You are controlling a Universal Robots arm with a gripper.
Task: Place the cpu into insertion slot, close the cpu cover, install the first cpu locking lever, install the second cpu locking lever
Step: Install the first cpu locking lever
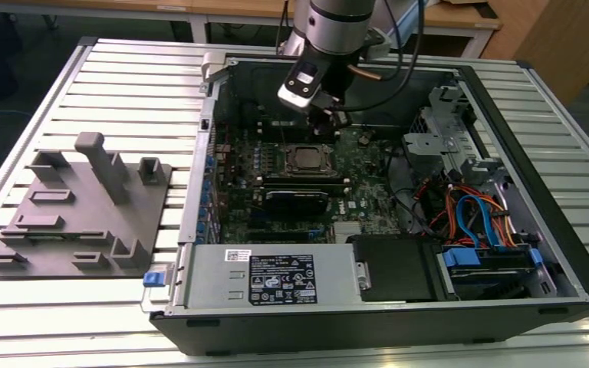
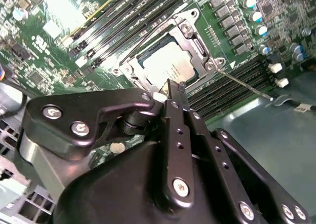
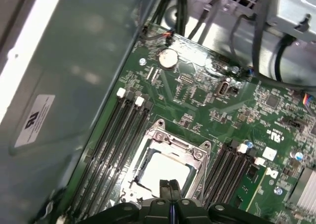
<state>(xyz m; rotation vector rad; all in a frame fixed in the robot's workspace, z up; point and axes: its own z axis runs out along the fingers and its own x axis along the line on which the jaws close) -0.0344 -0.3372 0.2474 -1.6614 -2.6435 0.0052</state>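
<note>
The tool [image 1: 327, 123] hangs inside the open computer case [image 1: 499, 100], its fingers [image 2: 170, 93] pressed together with nothing between them. In both wrist views its tip [image 3: 170, 185] hovers just above the edge of the cpu [image 3: 160, 170]. The cpu [image 2: 165, 63] sits in its slot on the green board, and the cpu cover [image 3: 173, 140] lies flat around it. In the second wrist view a thin metal lever [image 2: 244, 85] juts outward from the socket's corner. In the exterior view the tool is at 12 o'clock from the cpu [image 1: 304, 159], and a grey fixture plate [image 1: 80, 222] rests on the slatted surface [image 1: 120, 84] at 9 o'clock from the case.
</note>
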